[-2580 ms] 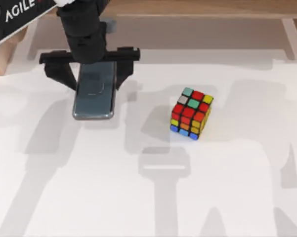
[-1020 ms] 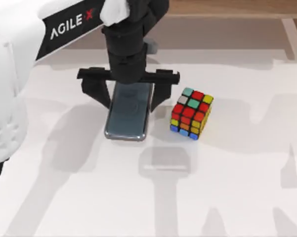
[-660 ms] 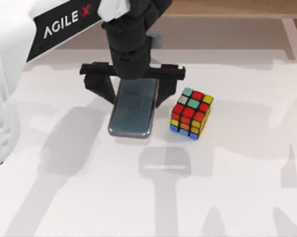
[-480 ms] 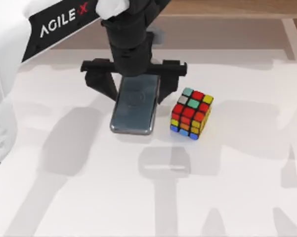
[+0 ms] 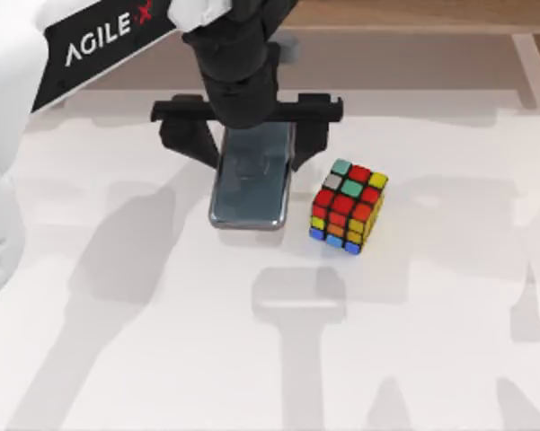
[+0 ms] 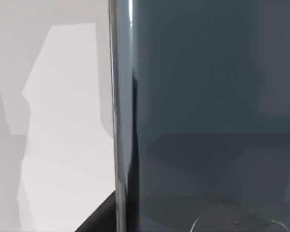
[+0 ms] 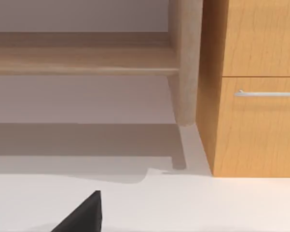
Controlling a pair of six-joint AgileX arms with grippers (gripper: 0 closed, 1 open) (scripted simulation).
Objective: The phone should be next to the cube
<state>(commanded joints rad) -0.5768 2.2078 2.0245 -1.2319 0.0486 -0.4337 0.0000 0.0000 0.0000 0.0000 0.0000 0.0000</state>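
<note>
My left end effector (image 5: pixel 248 144): over the table (image 5: pixel 117 359) left of centre, fingers closed on the phone's sides near its far end, holding it. Phone (image 5: pixel 250 176): held above the table, just left of cube, a narrow gap between. Cube (image 5: pixel 348 206): upright, right of centre.

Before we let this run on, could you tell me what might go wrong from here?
1. The left gripper holds the phone with fingers closed on its sides; its right finger sits close to the cube and could nudge it.
2. Lowering crookedly might drag the phone against the cube.
</note>
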